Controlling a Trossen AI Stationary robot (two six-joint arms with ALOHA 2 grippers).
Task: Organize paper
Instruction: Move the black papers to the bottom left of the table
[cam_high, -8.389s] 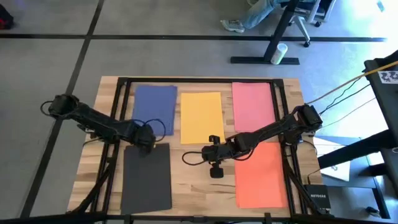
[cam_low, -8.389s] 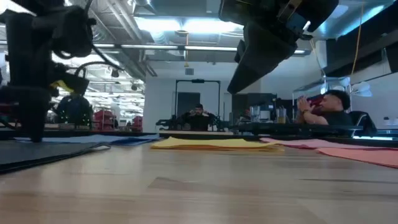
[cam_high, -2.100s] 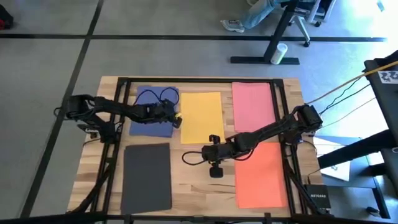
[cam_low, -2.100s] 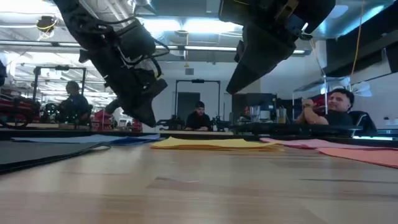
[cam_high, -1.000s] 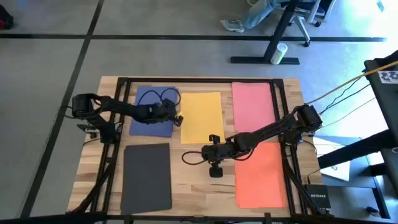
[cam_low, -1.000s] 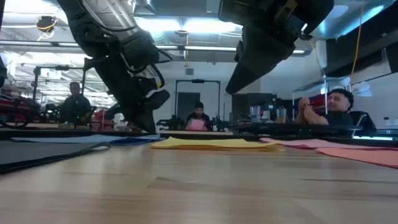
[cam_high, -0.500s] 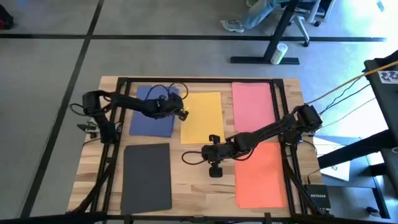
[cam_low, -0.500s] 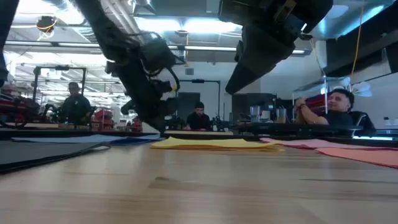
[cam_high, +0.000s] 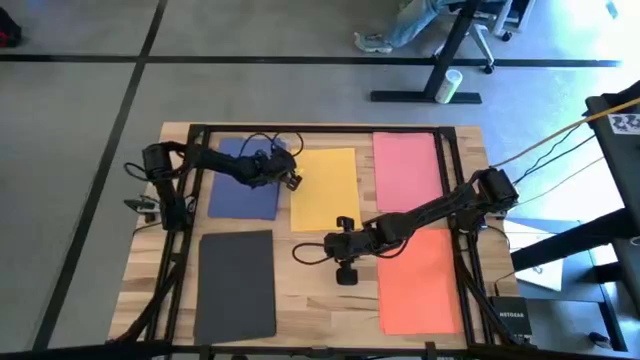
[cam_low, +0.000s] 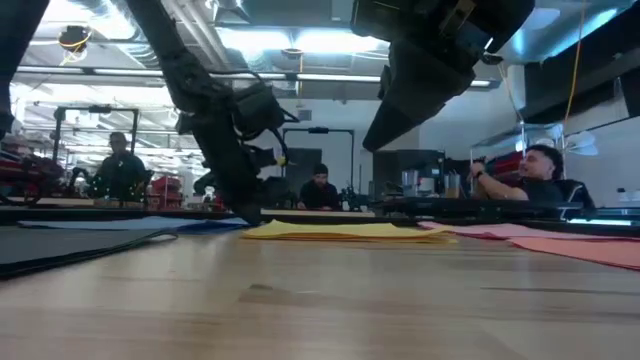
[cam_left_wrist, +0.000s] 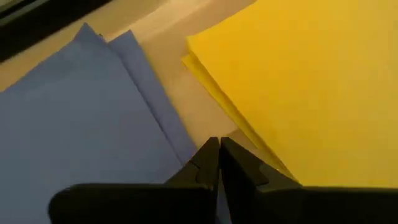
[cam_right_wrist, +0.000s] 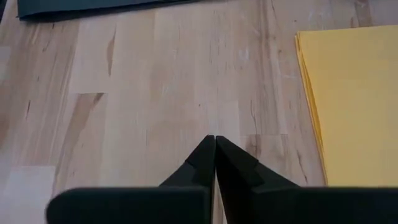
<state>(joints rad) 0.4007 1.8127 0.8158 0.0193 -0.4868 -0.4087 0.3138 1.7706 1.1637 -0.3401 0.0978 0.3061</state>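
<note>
Wooden table (cam_high: 315, 270) bears coloured paper (cam_high: 323, 187); both grippers' jaws closed, empty; people sit behind.

A grey floor (cam_high: 80, 90) crossed by dark lines (cam_high: 130, 80) is seen around the wooden table (cam_high: 320, 300). Beyond the table, a black desk base (cam_high: 425, 95) is placed on the floor, with a white cup (cam_high: 453, 80) beside it and a chair base (cam_high: 490, 45) near. In the low view, the ceiling is lit by long bright lamps (cam_low: 300, 42), and pipes are seen under it. A white wall with a dark doorway (cam_low: 300, 165) is seen far behind. Three seated persons (cam_low: 318, 188) are seen in the room.
</note>
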